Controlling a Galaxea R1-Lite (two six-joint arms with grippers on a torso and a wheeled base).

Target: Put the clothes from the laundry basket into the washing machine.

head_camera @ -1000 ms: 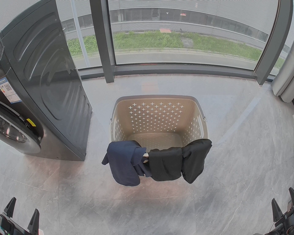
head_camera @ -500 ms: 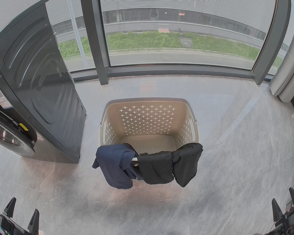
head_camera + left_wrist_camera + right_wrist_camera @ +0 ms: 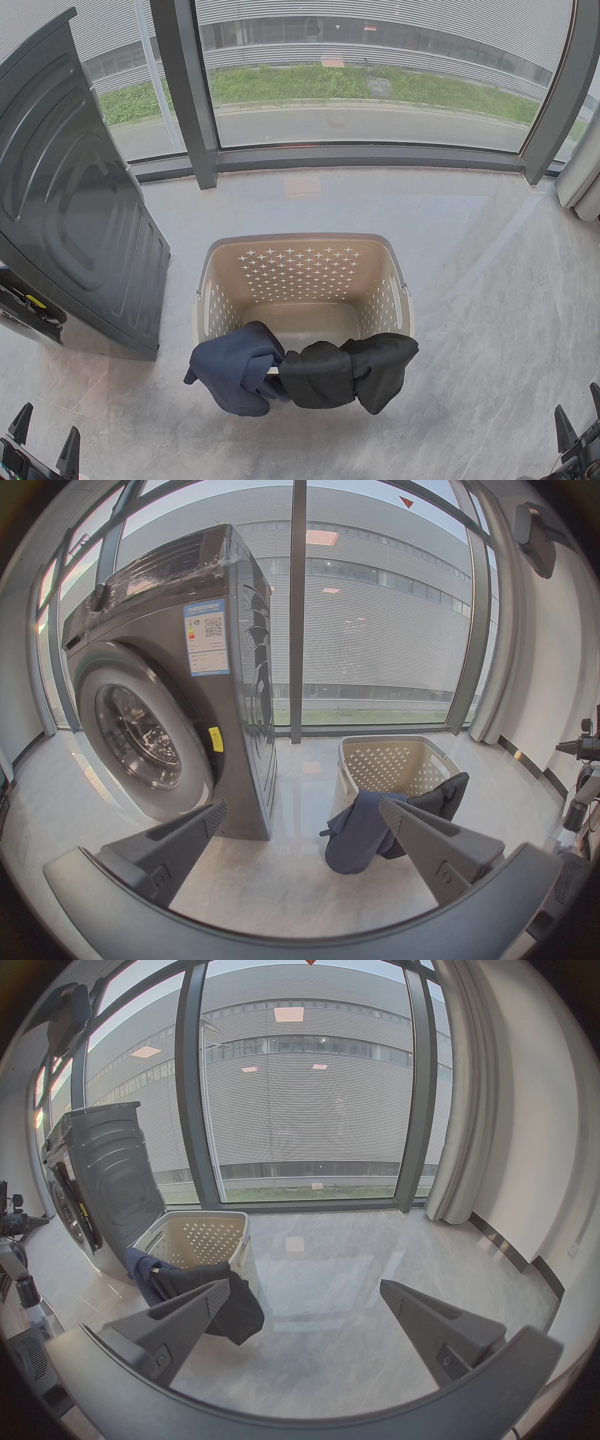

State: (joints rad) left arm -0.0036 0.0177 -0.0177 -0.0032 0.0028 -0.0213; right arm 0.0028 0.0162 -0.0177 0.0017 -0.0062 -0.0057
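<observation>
The head view has shifted as the robot rolls closer: the laundry basket (image 3: 300, 240), with clothes (image 3: 300, 375) draped over its near rim, now sits ahead between the left claw (image 3: 50, 420) and right claw (image 3: 576, 400), both spread apart and empty, so a grasp is probably next

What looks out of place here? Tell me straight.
The navy garment and the black garment are not lying inside the laundry basket. Both hang draped over its near rim, spilling outside toward the floor.
</observation>
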